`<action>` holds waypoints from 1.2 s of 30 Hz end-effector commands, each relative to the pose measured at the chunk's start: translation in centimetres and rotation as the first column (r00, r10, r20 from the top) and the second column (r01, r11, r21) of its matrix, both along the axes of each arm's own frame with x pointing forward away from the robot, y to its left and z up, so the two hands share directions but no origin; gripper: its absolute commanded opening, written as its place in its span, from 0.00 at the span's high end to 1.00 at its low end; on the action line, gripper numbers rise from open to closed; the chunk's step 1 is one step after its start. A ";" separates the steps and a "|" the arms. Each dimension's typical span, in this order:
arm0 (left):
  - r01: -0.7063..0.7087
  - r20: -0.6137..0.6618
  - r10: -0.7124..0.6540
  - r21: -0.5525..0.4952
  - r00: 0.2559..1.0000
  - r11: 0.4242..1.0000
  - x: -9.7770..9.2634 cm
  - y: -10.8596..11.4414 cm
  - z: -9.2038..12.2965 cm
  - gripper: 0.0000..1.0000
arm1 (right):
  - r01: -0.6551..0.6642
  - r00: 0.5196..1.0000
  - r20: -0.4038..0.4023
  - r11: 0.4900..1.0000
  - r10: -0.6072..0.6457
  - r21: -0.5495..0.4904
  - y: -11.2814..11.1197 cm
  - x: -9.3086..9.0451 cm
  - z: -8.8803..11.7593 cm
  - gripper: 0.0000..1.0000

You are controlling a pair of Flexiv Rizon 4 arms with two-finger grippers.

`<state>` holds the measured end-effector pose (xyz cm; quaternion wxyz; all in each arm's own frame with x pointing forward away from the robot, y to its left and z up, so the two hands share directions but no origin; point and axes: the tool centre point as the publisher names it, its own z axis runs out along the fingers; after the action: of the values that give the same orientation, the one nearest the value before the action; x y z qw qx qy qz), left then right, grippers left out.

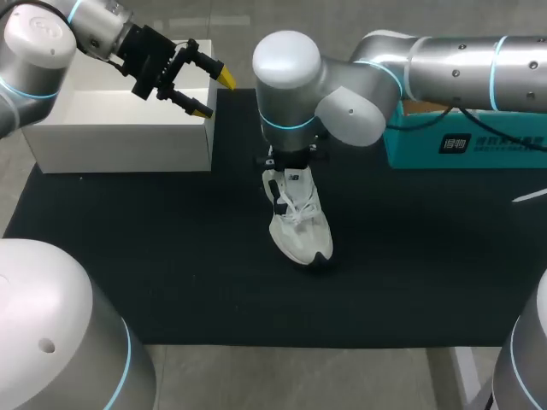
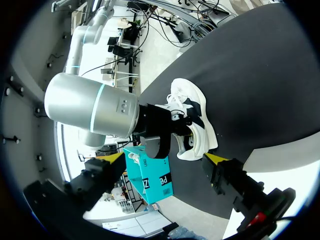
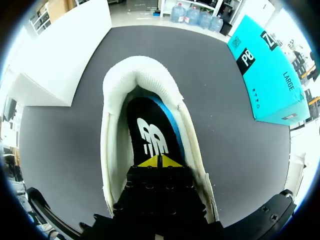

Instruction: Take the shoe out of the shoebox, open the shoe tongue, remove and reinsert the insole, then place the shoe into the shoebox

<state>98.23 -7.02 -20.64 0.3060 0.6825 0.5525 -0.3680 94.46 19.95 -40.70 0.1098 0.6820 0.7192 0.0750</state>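
Observation:
A white shoe [image 1: 299, 224] lies on the black mat [image 1: 171, 265], toe toward the front edge. My right arm hangs over its heel end. In the right wrist view my right gripper [image 3: 159, 161] is shut, its yellow tips together down inside the shoe's [image 3: 145, 75] opening, against the black insole [image 3: 150, 135]. I cannot see whether anything is pinched. The open white shoebox [image 1: 120, 128] stands at the back left. My left gripper [image 1: 214, 92] hovers open above the box's right end with nothing between its fingers. From the left wrist view, the shoe [image 2: 195, 112] lies well ahead of that gripper [image 2: 166, 158].
A teal cardboard box [image 1: 461, 145] sits at the back right of the mat, behind my right arm, and shows as the teal box [image 3: 267, 70] in the right wrist view. Bare mat spreads in front of and to both sides of the shoe.

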 end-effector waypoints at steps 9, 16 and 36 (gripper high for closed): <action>-0.002 0.003 0.002 0.003 1.000 1.000 -0.1 0.0 0.0 0.00 | 0.009 1.000 -0.004 1.000 -0.009 -0.004 0.2 0.0 0.5 1.00; -0.002 0.003 0.002 0.003 1.000 1.000 -0.1 0.0 0.0 0.00 | -0.002 0.997 0.072 0.999 0.005 -0.042 -0.1 1.5 2.5 1.00; -0.002 0.003 0.002 0.003 1.000 1.000 -0.1 0.0 0.0 0.00 | -0.047 0.986 0.155 0.994 0.061 -0.095 0.0 3.9 2.0 1.00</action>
<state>98.23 -7.02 -20.63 0.3060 0.6825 0.5524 -0.3680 98.21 19.82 -38.39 0.1962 0.6487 0.7284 0.1005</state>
